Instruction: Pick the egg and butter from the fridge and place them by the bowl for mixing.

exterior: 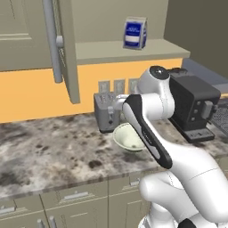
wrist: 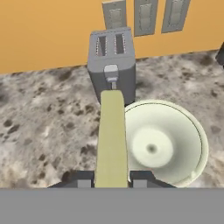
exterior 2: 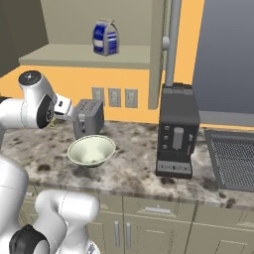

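At the bottom centre of the hand view, the gripper (wrist: 112, 178) is clenched on the butter (wrist: 112, 138), a pale yellow-green stick that runs up the frame from between the two dark finger tips (wrist: 83, 178), its far end overlapping the lower front of the grey toaster (wrist: 111, 61). Just right of the stick lies the bowl (wrist: 192, 131), pale cream-green and round, resting on the speckled stone counter (wrist: 39, 127); the stick covers the bowl's left rim in this view. Three wall outlets (wrist: 145, 15) line the orange wall at the upper edge. In the left base view, the white arm (exterior: 153, 133) crosses the centre of the frame and hides the hand; the bowl (exterior: 126, 137) shows partly at mid-frame beside the toaster (exterior: 106, 111), with a black coffee machine (exterior: 193, 107) at the right and a blue-and-white carton (exterior: 135, 33) on the shelf at the top. In the right base view, the bowl (exterior 2: 92, 150) appears whole at centre left in front of the toaster (exterior 2: 89, 118), the coffee machine (exterior 2: 177, 131) stands to its right, and the carton (exterior 2: 105, 37) sits on the upper shelf. The arm (exterior 2: 37, 106) enters from the left; the gripper and butter cannot be made out clearly there.
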